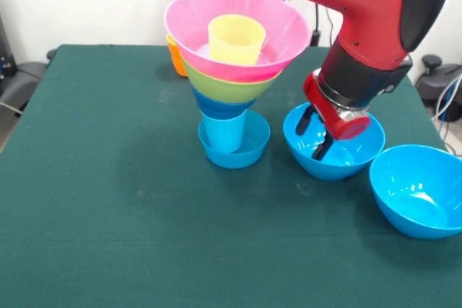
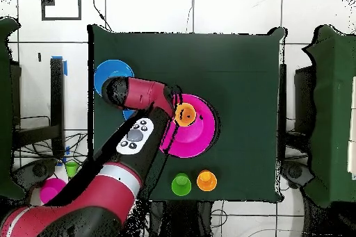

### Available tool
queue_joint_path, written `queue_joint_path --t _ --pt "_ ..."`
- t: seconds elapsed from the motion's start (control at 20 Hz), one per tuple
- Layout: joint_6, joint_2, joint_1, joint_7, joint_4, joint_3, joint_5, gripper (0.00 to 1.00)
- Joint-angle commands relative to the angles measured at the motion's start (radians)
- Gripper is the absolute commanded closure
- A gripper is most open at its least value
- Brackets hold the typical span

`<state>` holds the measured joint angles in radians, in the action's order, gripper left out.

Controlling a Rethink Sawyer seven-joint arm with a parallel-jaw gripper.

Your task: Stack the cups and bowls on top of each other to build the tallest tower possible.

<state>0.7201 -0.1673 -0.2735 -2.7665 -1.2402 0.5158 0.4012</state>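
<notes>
Currently I see the pincer (image 1: 319, 137) spread, fingers lowered inside a large blue bowl (image 1: 333, 151) on the tabletop (image 1: 108, 178). Just beside it stands the tower (image 1: 232, 77), pink bowl (image 1: 238, 30) uppermost holding a yellow cup (image 1: 236, 39).

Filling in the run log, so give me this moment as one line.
gripper: open, inside blue bowl | tower: standing, yellow cup in pink bowl on top | second blue bowl: loose

The green table (image 1: 108, 178) carries the tower (image 1: 232, 70), two blue bowls (image 1: 420, 189), orange cup (image 1: 176, 55) and green cup (image 2: 181, 184)
</notes>
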Motion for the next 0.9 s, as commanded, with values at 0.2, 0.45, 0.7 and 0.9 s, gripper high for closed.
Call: queue_joint_path --t 0.2,0.45,0.7,0.9 --pt "0.191 0.085 0.037 -0.194 0.208 -0.037 0.023 0.0" --pt "0.282 0.092 0.059 -0.189 0.293 -0.009 0.021 0.0" --pt "0.261 0.029 -0.003 -0.199 0.186 0.037 -0.006 0.0" --pt "0.203 -0.036 -0.045 -0.19 0.052 0.052 -0.017 0.0"
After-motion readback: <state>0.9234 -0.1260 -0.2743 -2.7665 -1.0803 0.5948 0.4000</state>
